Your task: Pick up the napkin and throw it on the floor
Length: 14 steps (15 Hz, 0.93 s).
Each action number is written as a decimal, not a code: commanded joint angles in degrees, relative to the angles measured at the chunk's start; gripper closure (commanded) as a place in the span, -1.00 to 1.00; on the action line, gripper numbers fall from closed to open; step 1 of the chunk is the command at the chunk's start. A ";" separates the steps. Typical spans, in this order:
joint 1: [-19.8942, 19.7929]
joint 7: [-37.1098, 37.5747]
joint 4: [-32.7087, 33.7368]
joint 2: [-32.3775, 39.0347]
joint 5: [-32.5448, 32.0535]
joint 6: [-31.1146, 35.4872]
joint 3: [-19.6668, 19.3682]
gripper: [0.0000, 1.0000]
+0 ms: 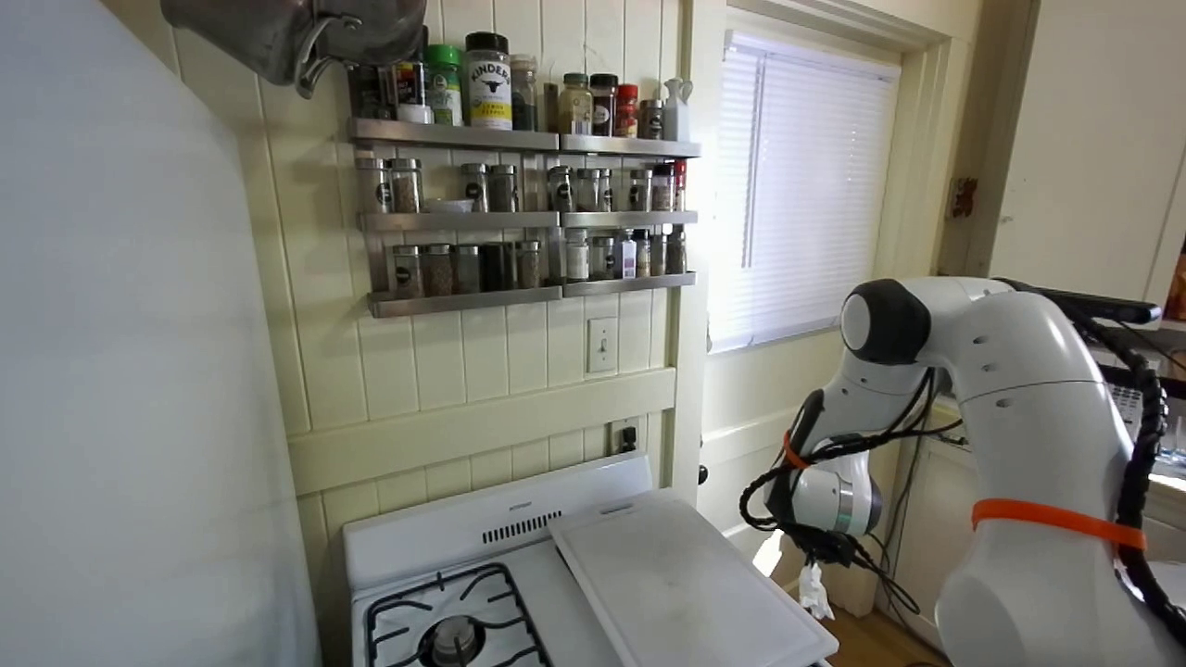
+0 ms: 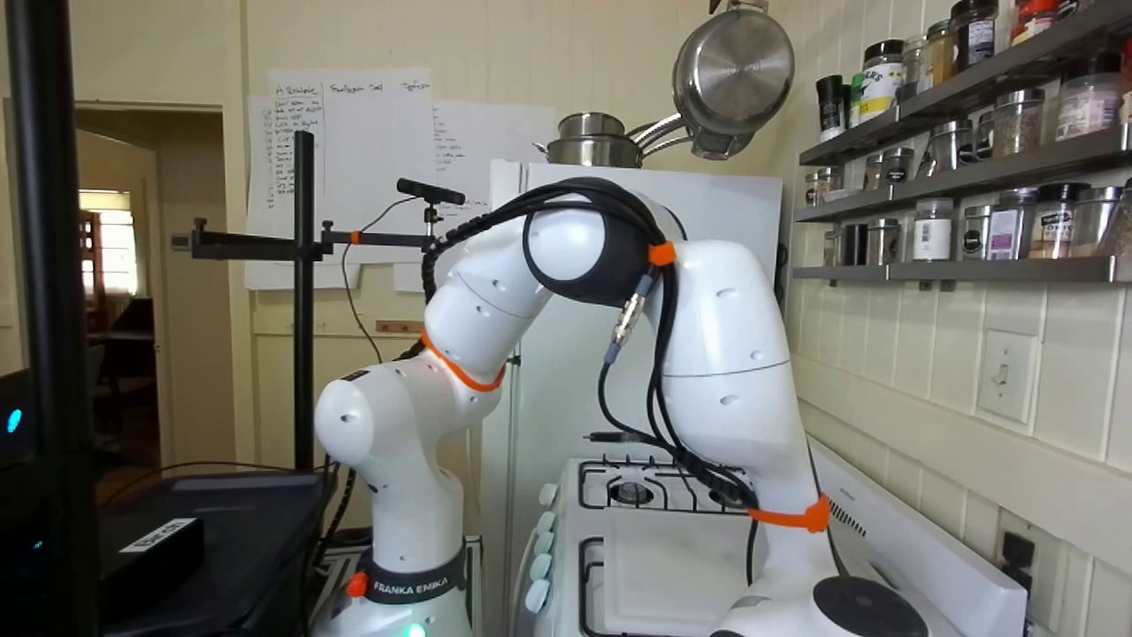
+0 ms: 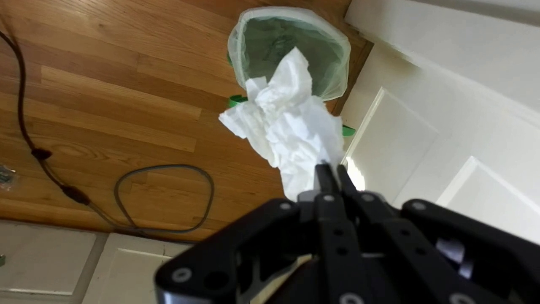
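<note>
Wood floor [image 3: 126, 109] below; lined bin [image 3: 327, 59] near white panelling [image 3: 398, 135]; jaws clenched on crumpled napkin [image 3: 291, 122].

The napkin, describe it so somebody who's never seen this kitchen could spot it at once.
In the wrist view, start from the wooden floor, then find the bin near the top. Overlapping its lower edge in the picture, the napkin hangs from the black end effector. Unlike the bin's hazy liner, it is bright white and crumpled.
</note>
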 commanded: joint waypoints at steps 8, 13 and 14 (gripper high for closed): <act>-3.39 -3.59 5.28 6.92 1.97 2.55 4.04 0.95; -3.52 -3.27 7.07 8.31 2.26 2.19 4.08 0.99; -3.92 -3.34 7.80 8.93 2.28 2.22 4.39 0.99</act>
